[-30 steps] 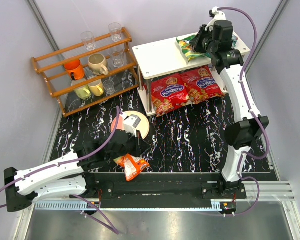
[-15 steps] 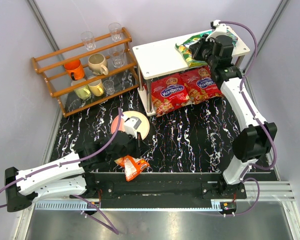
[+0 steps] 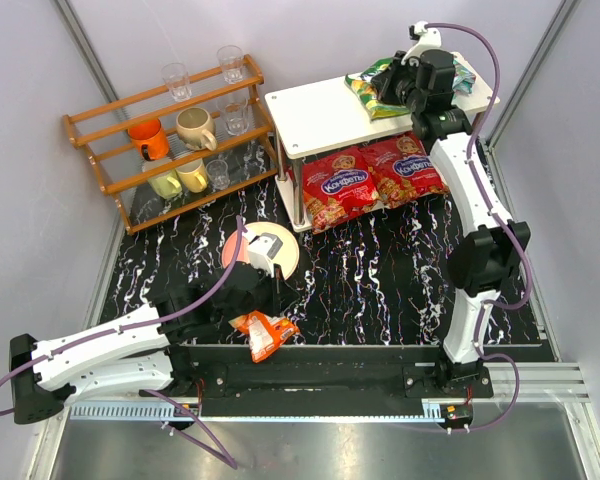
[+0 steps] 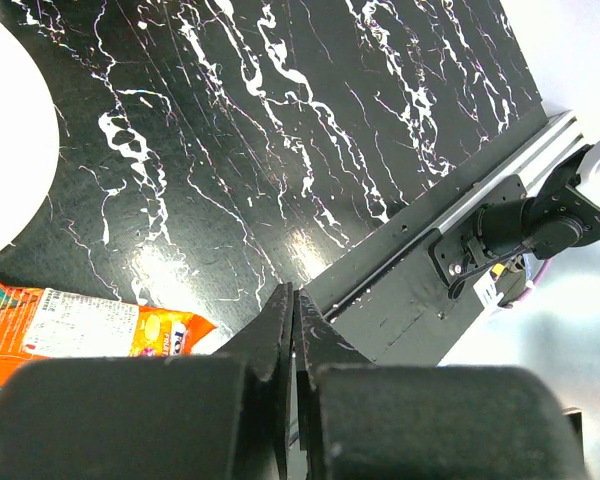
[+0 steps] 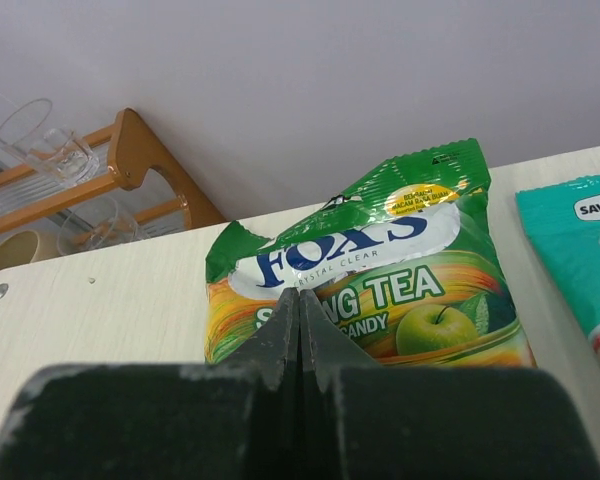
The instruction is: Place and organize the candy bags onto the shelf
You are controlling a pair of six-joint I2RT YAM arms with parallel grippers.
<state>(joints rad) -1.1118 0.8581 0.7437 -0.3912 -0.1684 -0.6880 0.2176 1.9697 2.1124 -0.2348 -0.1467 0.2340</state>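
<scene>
**Four candy bags on the shelf, one orange bag on the worktop**

The black marbled worktop (image 3: 380,270) carries the white two-tier shelf (image 3: 315,110) at the far right. The orange-brown wooden rack (image 3: 110,110) of cups and glasses stands to the shelf's left. Two large red bags (image 3: 337,186) (image 3: 405,168) lie side by side on the lower tier. On the top tier the yellow-green bag (image 5: 380,280) lies flat, with the teal bag (image 5: 580,260) just beside it on the right. A round plate (image 3: 285,262) sits mid-worktop. The small orange bag (image 3: 265,332) lies at the near edge of the worktop. The right fingers (image 5: 292,320) are pressed together with nothing between them, tips at the yellow-green bag's near edge; whether they touch it I cannot tell. The left fingers (image 4: 285,310) are also pressed together and empty, held well above the worktop near the orange bag.
</scene>
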